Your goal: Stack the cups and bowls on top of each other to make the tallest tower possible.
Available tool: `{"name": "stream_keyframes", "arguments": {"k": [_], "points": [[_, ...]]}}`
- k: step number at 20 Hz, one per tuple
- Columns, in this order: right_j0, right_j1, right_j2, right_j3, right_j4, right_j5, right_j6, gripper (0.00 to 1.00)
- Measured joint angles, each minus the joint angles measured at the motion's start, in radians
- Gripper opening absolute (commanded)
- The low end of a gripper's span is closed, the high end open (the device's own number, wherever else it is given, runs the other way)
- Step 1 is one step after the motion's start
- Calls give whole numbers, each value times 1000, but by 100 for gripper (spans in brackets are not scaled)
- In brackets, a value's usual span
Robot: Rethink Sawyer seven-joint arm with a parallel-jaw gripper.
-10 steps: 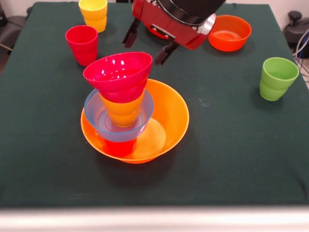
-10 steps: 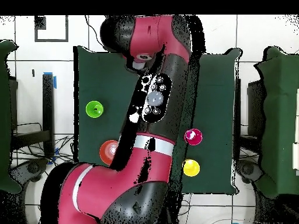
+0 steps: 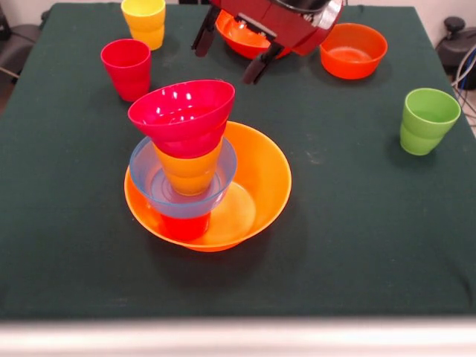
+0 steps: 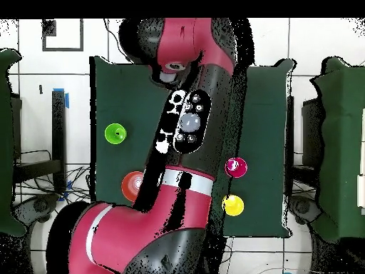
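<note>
The tower stands front and centre in the front view. Its base is a large orange bowl (image 3: 269, 172). In that stands a red-orange cup (image 3: 183, 227), then a light blue bowl (image 3: 146, 175), an orange cup (image 3: 190, 172) and a tilted magenta bowl (image 3: 182, 111) on top. My gripper (image 3: 230, 56) is open and empty, up behind the tower and apart from it. Loose on the table are a crimson cup (image 3: 126, 68), a yellow cup (image 3: 145, 22) and a green cup (image 3: 425, 119). In the overhead view my arm hides the tower and the gripper.
A red-orange bowl (image 3: 234, 33) sits just behind the gripper's fingers, and an orange-red bowl (image 3: 353, 50) at the far right. The overhead view shows the green cup (image 4: 115, 133), orange-red bowl (image 4: 132, 185), crimson cup (image 4: 236, 167) and yellow cup (image 4: 232, 205) beside the arm.
My gripper has drawn back and up toward the robot, away from the tower, uncovering the red-orange bowl behind it. The tower and loose cups have not moved.
</note>
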Motion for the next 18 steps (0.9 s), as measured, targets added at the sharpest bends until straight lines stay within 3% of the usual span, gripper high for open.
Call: {"name": "stream_keyframes", "arguments": {"k": [18], "points": [[-7,-15,3,0,12,-80,0,100]]}}
